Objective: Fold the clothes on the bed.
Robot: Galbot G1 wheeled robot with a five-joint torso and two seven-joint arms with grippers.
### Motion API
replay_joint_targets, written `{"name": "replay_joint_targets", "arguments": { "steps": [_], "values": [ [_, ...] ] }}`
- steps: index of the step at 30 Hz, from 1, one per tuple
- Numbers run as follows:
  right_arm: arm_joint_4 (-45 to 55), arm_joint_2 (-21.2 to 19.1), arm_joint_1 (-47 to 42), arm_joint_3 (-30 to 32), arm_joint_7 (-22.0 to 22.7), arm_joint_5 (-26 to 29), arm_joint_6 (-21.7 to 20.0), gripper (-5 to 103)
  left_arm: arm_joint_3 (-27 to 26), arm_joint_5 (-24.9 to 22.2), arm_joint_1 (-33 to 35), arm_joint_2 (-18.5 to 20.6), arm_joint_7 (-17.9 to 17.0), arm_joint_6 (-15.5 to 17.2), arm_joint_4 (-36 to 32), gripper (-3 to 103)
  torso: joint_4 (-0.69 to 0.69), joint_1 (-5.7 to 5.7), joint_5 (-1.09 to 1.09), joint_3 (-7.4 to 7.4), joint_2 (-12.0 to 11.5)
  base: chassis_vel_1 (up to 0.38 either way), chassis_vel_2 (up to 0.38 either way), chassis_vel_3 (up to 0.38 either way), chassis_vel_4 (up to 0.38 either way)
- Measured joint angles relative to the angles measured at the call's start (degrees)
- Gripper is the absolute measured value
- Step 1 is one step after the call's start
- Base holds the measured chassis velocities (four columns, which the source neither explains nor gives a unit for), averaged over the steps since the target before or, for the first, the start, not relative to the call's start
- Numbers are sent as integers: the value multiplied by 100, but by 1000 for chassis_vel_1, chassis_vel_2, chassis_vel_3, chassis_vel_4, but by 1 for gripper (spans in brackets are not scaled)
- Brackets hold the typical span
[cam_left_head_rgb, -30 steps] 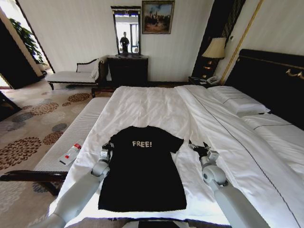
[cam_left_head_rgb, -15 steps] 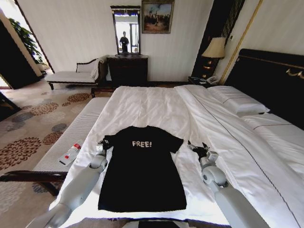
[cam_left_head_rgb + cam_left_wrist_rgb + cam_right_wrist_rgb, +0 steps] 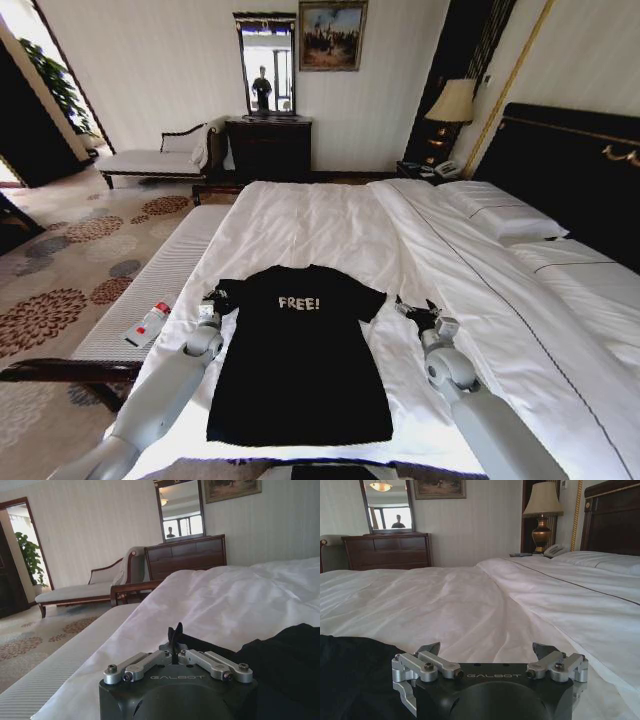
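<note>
The black T-shirt (image 3: 300, 360) with white "FREE!" lettering lies flat, chest up, on the near part of the bed (image 3: 310, 220). My left gripper (image 3: 212, 300) is at the tip of the shirt's left sleeve, with its fingers pressed together on the sleeve edge; the left wrist view shows this gripper (image 3: 175, 630) shut, with black cloth (image 3: 285, 655) trailing off beside it. My right gripper (image 3: 410, 310) rests on the white duvet just beyond the right sleeve. The right wrist view shows that gripper (image 3: 486, 650) open, nothing between its fingers, and the shirt (image 3: 350, 680) off to one side.
A narrow white bench (image 3: 170, 270) runs along the bed's left side with a small white-and-red object (image 3: 148, 325) on it. Pillows (image 3: 500, 215) and the dark headboard (image 3: 570, 170) are at the right. A chaise (image 3: 150, 160), dresser (image 3: 270, 148) and lamp (image 3: 452, 105) stand beyond.
My left gripper has moved outward to the left and a little farther up the bed, and the left sleeve has stretched out with it. The right gripper has hardly moved.
</note>
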Motion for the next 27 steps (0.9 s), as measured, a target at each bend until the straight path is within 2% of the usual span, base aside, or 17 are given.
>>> {"name": "replay_joint_targets", "arguments": {
  "steps": [9,13,18,19,21,27],
  "values": [
    [18,-15,13,8,-6,61,-1,100,-35,-52,-67,-16,44,30,254,0,2,0,0,0,0,0,0,0,0],
    [70,-29,18,8,3,95,-13,100,-40,-160,-105,-87,-38,130,287,0,-1,1,0,0,0,0,0,0,0],
    [90,-53,1,12,15,119,-18,100,-36,-206,-157,-108,-81,200,486,0,2,0,0,0,0,0,0,0,0],
    [138,-57,-5,18,43,153,-35,100,-52,-322,-196,-140,-216,356,533,0,1,0,-1,0,0,0,0,0,0],
    [151,-69,-15,29,51,170,-43,100,-58,-314,-184,-140,-262,429,528,0,0,0,1,0,0,0,0,0,0],
    [152,-80,-15,34,56,189,-53,100,-44,-322,-168,-142,-275,486,502,0,2,0,0,0,0,0,0,0,0]
  ]
}}
